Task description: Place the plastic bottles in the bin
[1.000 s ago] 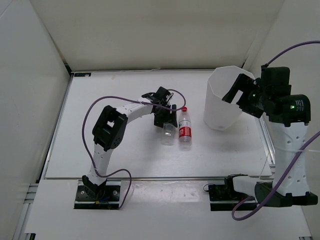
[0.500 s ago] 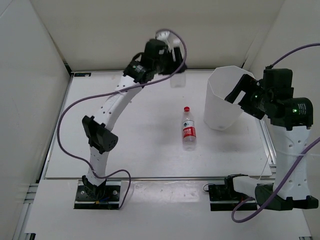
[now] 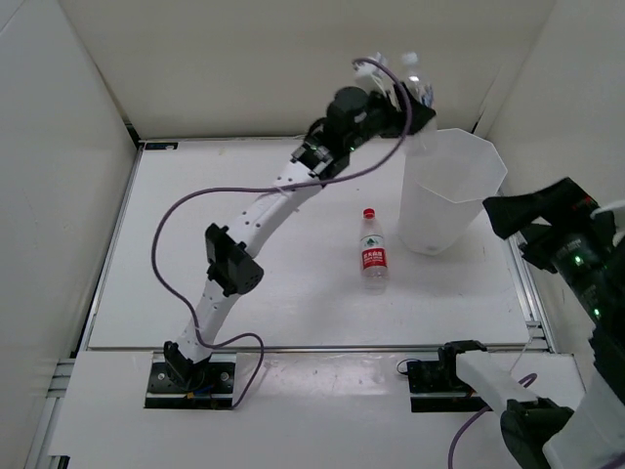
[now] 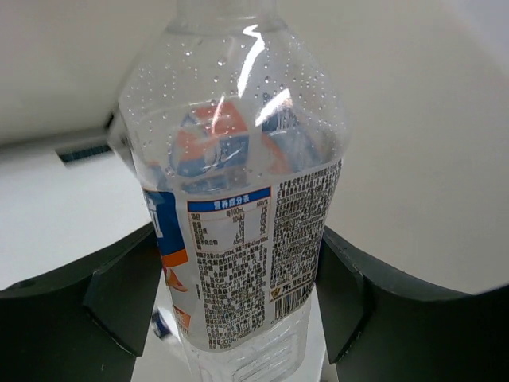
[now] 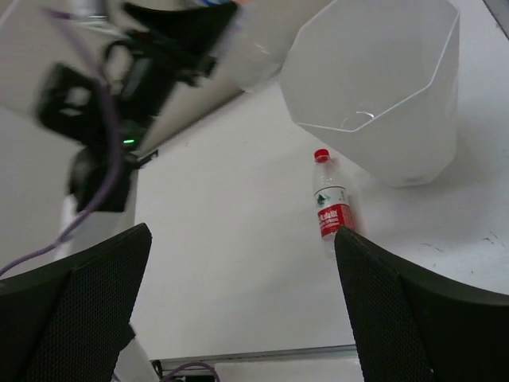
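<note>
My left gripper (image 3: 404, 106) is raised beside the far rim of the bin (image 3: 451, 195) and is shut on a clear plastic bottle (image 3: 421, 94). In the left wrist view that bottle (image 4: 238, 231), with a blue and orange label, stands upright between both fingers (image 4: 119, 294). A second bottle (image 3: 372, 256), with a red cap and red label, lies on the table left of the bin. The right wrist view shows it (image 5: 330, 208) below the bin (image 5: 390, 95). My right gripper (image 3: 524, 230) hangs open to the right of the bin, with nothing between its fingers (image 5: 413, 310).
The white table (image 3: 244, 274) is walled by white panels at the back and both sides. The left arm (image 3: 283, 195) stretches diagonally across the middle, trailing a purple cable (image 3: 171, 225).
The left arm has swung right from the back middle to the bin's far rim, carrying the bottle. The right arm has drawn back from the bin toward the near right.
</note>
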Controlling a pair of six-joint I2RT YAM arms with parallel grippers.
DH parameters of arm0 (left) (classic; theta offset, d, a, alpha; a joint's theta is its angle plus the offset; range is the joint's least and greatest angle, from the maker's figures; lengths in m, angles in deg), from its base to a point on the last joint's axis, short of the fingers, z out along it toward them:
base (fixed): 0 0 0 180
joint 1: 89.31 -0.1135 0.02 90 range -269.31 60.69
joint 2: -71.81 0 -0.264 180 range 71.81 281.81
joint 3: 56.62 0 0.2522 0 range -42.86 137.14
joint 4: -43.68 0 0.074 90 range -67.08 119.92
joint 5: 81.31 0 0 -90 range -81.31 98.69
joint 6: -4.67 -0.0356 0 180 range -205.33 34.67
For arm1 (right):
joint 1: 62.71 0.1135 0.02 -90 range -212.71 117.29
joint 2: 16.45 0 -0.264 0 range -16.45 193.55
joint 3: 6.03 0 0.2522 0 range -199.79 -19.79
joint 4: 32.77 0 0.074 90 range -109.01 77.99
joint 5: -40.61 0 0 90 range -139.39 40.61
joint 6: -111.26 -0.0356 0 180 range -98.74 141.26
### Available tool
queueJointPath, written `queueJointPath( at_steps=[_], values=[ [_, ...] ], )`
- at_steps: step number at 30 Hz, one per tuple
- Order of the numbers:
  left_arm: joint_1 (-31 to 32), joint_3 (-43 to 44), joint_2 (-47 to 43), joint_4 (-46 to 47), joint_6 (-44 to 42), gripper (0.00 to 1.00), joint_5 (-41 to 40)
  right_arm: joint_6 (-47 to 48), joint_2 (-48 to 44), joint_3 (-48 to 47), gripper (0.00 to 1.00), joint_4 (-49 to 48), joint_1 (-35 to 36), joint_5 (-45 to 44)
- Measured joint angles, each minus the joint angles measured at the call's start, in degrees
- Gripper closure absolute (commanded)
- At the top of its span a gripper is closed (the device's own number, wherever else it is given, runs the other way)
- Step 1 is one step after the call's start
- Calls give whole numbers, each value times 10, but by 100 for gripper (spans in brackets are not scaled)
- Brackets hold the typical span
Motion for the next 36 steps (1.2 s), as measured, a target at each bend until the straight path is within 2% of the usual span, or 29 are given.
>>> queueJointPath(
  at_steps=[4, 6, 10, 17, 21, 25, 30, 36],
  values=[
    [45, -17, 62, 3, 8, 19, 6, -8, -51, 5, 1, 1, 0, 32],
    [61, -19, 85, 14, 4, 0, 7, -11, -57, 16, 1, 3, 0, 54],
    [76, -51, 64, 33, 2, 0, 7, -12, -47, 38, 1, 6, 0, 81],
    [64, -215, -66, 19, -28, 0, -44, -8, -58, 139, 1, 7, 0, 83],
    [44, -380, -209, 18, -33, 0, -84, 9, -54, 168, 1, 8, 0, 78],
    [13, -474, -287, 27, -28, 0, -59, 27, -53, 170, 1, 9, 0, 76],
    [-16, -520, -234, 38, -30, 0, 59, 44, -52, 172, 1, 9, 0, 77],
    [-11, -574, -122, -2, -28, 0, 108, 57, -53, 179, 1, 9, 0, 76]
  ],
)
